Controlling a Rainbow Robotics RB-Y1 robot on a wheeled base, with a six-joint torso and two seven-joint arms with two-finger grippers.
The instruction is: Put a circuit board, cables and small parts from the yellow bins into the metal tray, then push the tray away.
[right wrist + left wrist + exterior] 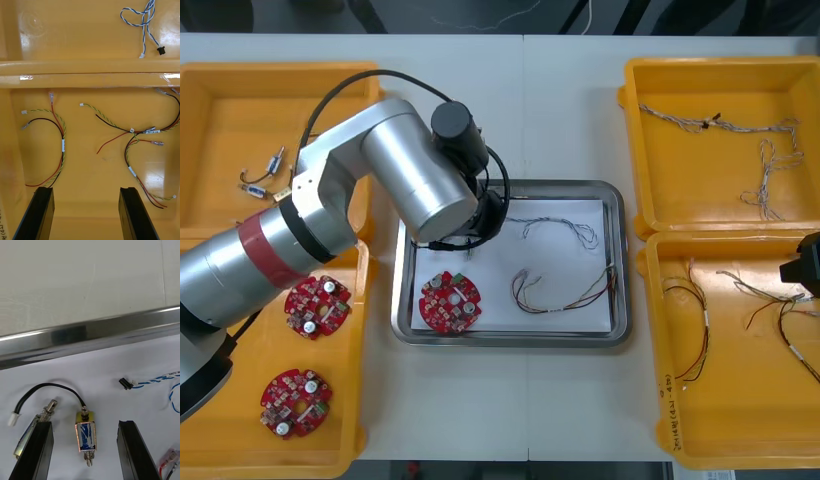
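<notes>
Left gripper over metal tray, jaws apart astride small metal part; second part half hidden behind the gripper. Right gripper right of tray, jaws apart.

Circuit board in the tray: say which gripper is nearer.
Left. The left gripper is over the metal tray, just beyond the circuit board; the right gripper is off over a right-side yellow bin.

A: Silver-grey tubes on the left arm, red band lower down, black cap at the joint.
B: Looping black cable over the top. Flat, square-tipped black fingers on the left; same again on the right gripper.
</notes>
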